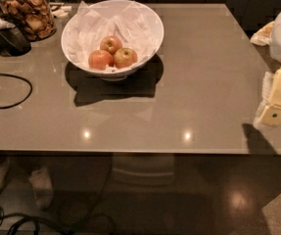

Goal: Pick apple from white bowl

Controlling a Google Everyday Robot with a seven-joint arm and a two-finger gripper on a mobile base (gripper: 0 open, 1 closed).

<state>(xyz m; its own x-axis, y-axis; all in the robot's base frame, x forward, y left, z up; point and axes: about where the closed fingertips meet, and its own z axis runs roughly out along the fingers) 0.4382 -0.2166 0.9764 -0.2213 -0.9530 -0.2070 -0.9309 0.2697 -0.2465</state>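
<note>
The white bowl (pixel 145 21) stands on the far left-middle of the brown table, lined with crumpled white paper. Three apples lie in it. The apple (pixel 125 57) is the yellow-green to golden one at the front right. A pink-red apple (pixel 100 59) lies to its left and an orange-red one (pixel 111 44) behind. My gripper (pixel 275 112) hangs at the right edge of the view, pale yellow and white, well above the table's right side and far from the bowl.
A glass jar of snacks (pixel 30 11) and a dark utensil (pixel 10 35) stand at the far left. A black cable (pixel 12 94) loops over the left side of the table (pixel 194 82). The crumpled pale thing (pixel 262 33) at the far right is part of my gripper. The table's front edge runs along the lower middle.
</note>
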